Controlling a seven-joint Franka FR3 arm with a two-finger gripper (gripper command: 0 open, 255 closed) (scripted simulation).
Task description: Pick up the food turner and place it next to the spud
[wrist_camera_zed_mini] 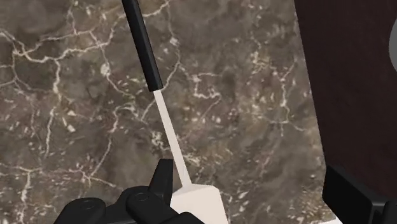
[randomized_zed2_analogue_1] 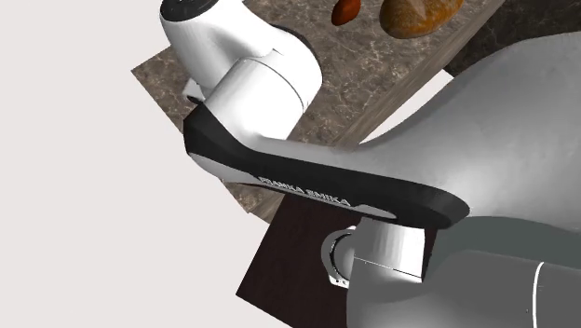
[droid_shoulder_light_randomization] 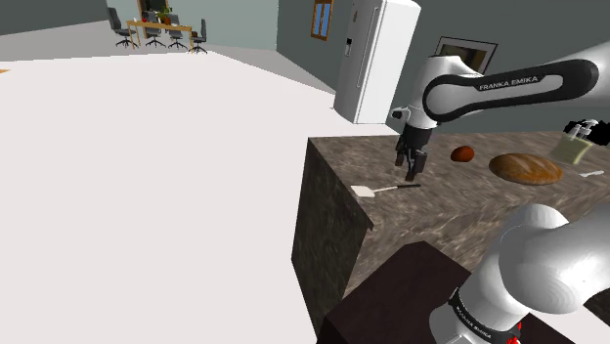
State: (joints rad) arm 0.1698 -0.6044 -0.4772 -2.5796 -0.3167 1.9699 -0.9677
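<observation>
I am watching one food turner [droid_shoulder_light_randomization: 365, 191] lying flat on the dark marbled bench [droid_shoulder_light_randomization: 459, 210], close to the bench's corner. It has a white blade and a black handle. One reddish-brown spud [droid_shoulder_light_randomization: 463, 153] is sitting further along the bench, apart from the turner, and one brown loaf [droid_shoulder_light_randomization: 526, 168] is lying just beside the spud on its far side. One white fridge [droid_shoulder_light_randomization: 376, 59] is standing behind the bench.

In the shoulder view the one black gripper [droid_shoulder_light_randomization: 407, 174] is hanging low over the turner's handle end. I cannot quite tell whether it is touching.

The wrist view is giving me what the shoulder view does not. The two fingers [wrist_camera_zed_mini: 162, 184] are standing spread apart, pinching nothing. The turner [wrist_camera_zed_mini: 143, 44] is running away from the gripper [wrist_camera_zed_mini: 248, 168], and the blade is lying between the fingers, close against one of them.

The second exterior view is looking down over the arm's white links. The spud [randomized_zed2_analogue_1: 344, 9] and loaf [randomized_zed2_analogue_1: 417, 14] are showing at its upper edge, and the dark stand [randomized_zed2_analogue_1: 289, 252] is showing below the arm.
</observation>
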